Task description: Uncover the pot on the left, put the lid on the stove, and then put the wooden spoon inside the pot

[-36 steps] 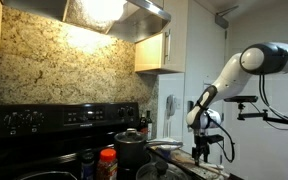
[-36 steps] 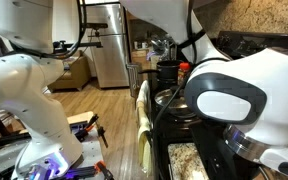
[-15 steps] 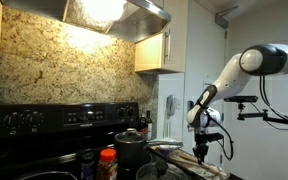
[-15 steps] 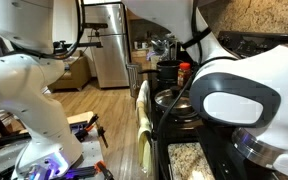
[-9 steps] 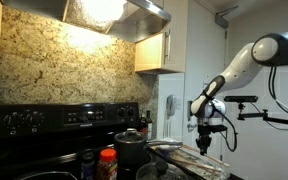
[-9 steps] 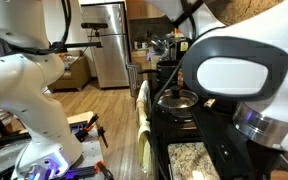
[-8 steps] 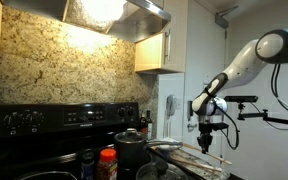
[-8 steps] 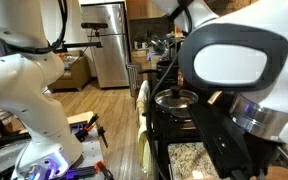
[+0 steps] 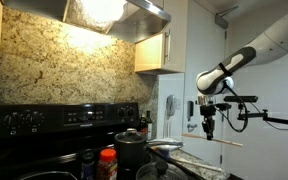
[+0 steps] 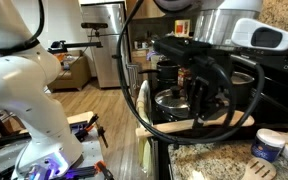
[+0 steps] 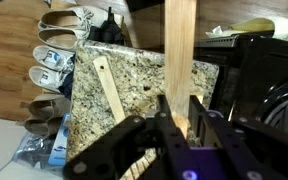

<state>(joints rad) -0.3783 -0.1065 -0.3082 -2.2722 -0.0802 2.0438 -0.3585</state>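
The light tan wooden spoon (image 11: 180,50) is cut by the wrist view's top edge, its lower end behind the jaws; the black pot (image 10: 170,100) seems half hidden.

Gripper (image 10: 198,112) at frame centre, fingers clamped on wooden spoon (image 10: 164,127), spoon held level. Pot (image 10: 170,100) behind gripper. Granite surface (image 10: 209,160) lower right.
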